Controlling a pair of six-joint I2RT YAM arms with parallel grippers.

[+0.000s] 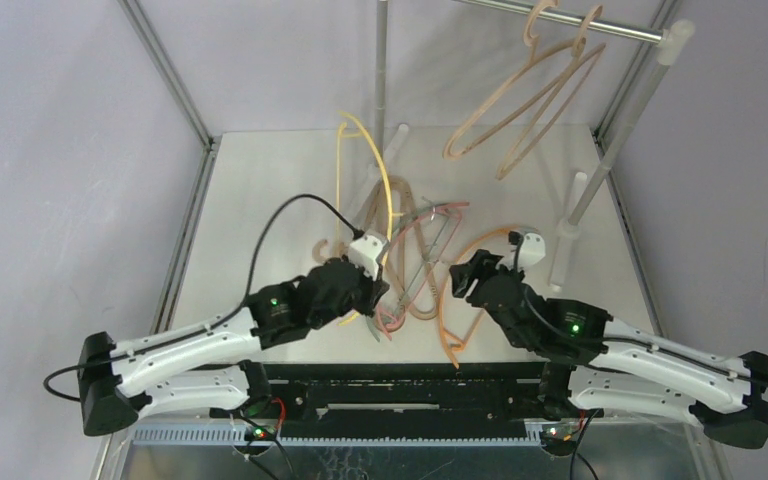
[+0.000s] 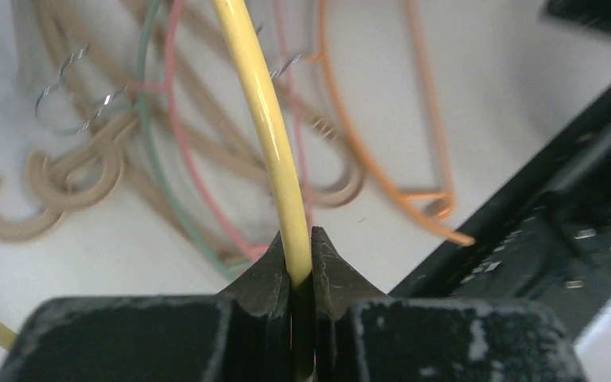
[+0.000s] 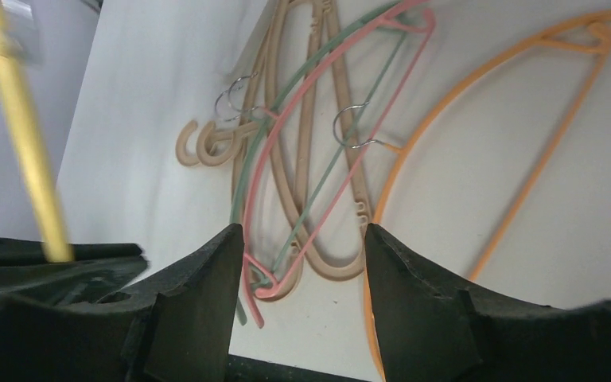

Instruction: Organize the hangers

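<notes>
Left fingers (image 2: 324, 270) clamped on yellow hanger (image 2: 265, 127), right fingers (image 3: 207, 294) spread wide, empty, over pink hanger (image 3: 350, 167)

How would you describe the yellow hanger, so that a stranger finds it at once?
Find the left gripper above the white table. Its fingers pinch a thin yellow hanger, raised off the table. The other hangers below lie flat; none is yellow.
</notes>
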